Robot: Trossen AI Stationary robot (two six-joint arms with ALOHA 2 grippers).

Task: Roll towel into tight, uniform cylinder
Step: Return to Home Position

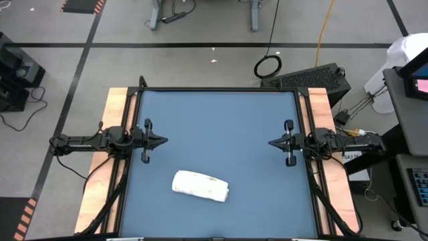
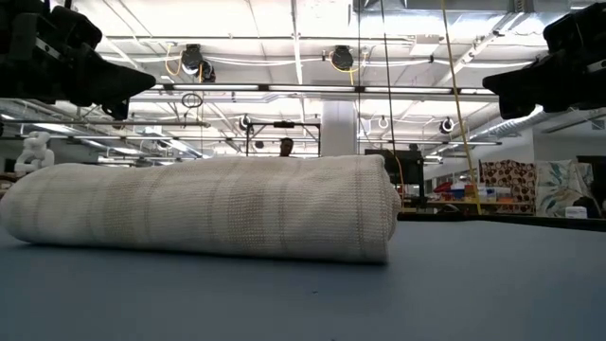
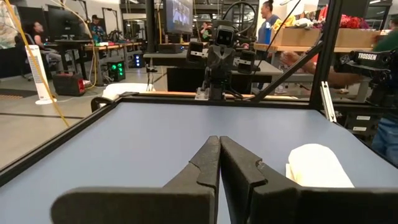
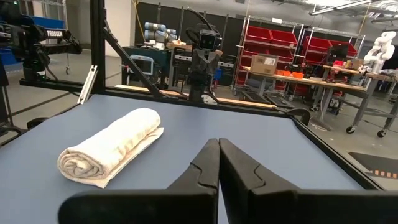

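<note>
- The towel (image 1: 200, 186) lies rolled up into a cylinder on the blue mat (image 1: 221, 114). It sits towards the near edge in my high view, a little to the left arm's side of the middle.
- Its long axis runs roughly from one arm's side to the other, slightly skewed.
- From the low view the towel (image 2: 208, 206) rests flat on the mat, fairly even in thickness along its length, with faint grey lines across it.
- In the right wrist view the towel (image 4: 112, 146) shows its spiral end, and one loose edge lies out along the side of the roll against the mat.
- The left wrist view catches only one rounded end of the towel (image 3: 317, 165).
- Nothing touches the towel; both pincers are well apart from it.
- The left pincer (image 1: 162, 140) is at the left edge of the mat, pointing in towards the centre, its fingers pressed together with nothing between them; I see the same from its own camera (image 3: 219, 155).
- The right pincer (image 1: 271, 142) mirrors it at the right edge, facing the left one across the mat, fingers (image 4: 205, 165) likewise pressed together and holding nothing.
- In the low view both arms are up off the worktop (image 1: 115, 107), above the level of the roll.
- The worktop shows pale wood strips either side of the mat, inside a black frame (image 1: 217, 88).
- Beyond it, a person (image 3: 267, 18) stands in the room.
</note>
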